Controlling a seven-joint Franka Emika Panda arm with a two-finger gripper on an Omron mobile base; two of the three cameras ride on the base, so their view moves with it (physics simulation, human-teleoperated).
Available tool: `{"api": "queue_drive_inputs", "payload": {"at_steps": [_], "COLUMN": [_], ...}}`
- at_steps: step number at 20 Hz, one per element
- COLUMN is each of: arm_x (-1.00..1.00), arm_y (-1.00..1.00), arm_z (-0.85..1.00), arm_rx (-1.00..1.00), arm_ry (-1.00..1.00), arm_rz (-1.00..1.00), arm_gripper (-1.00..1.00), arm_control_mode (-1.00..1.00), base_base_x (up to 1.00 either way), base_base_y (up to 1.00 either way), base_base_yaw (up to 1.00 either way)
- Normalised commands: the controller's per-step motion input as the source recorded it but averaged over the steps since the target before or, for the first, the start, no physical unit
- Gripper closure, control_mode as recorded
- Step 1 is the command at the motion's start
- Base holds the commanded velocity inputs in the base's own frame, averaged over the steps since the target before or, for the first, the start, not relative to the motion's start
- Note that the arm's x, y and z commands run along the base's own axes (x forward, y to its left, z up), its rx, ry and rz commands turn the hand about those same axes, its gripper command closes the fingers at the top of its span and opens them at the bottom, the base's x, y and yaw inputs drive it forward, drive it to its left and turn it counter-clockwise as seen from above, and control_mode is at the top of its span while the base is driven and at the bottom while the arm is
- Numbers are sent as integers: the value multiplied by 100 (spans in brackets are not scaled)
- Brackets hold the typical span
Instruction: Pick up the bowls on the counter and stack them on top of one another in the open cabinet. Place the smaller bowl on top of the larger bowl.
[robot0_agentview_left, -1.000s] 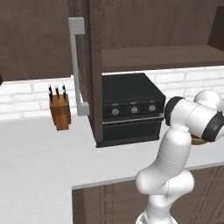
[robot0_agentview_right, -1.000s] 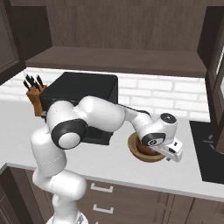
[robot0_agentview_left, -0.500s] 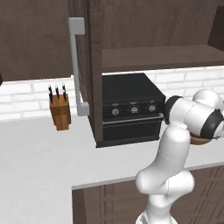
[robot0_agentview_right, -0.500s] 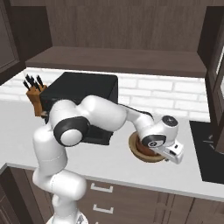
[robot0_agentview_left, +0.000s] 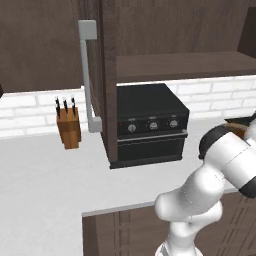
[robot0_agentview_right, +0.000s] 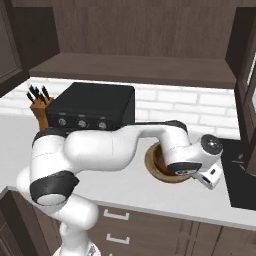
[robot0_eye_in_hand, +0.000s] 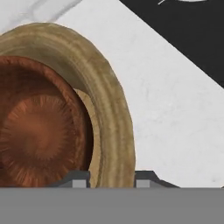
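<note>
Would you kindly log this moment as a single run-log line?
gripper: closed on rim | larger bowl: lifted off counter | smaller bowl: nested inside it | open cabinet: shelf bare

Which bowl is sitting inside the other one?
The smaller bowl, dark reddish-brown, sits inside the larger bowl, whose thick light tan rim rings it above the counter.

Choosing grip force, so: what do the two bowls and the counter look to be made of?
Larger bowl: probably light tan wood, matt, with faint grain streaks along its thick rim. Smaller bowl: seemingly reddish-brown wood, with radial grain lines inside. Counter: whitish stone-like slab, smooth, faintly mottled.
</note>
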Motion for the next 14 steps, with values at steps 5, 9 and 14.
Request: {"api": "queue_drive_inputs", "payload": {"at_steps": [5,9,14], "arm_x": [-66,-40,-4], "arm_y": [55,84,85], "arm_z": [100,100,100], "arm_rx": [4,6,10], "arm_ry": [-37,-25,-9], "arm_rz": [-14,-15,-12], "arm_gripper": [100,100,100], "arm_control_mode": [-100,-100,-100], "base_base_x": [0,0,0], "base_base_y": [0,0,0], "base_base_yaw": [0,0,0]}}
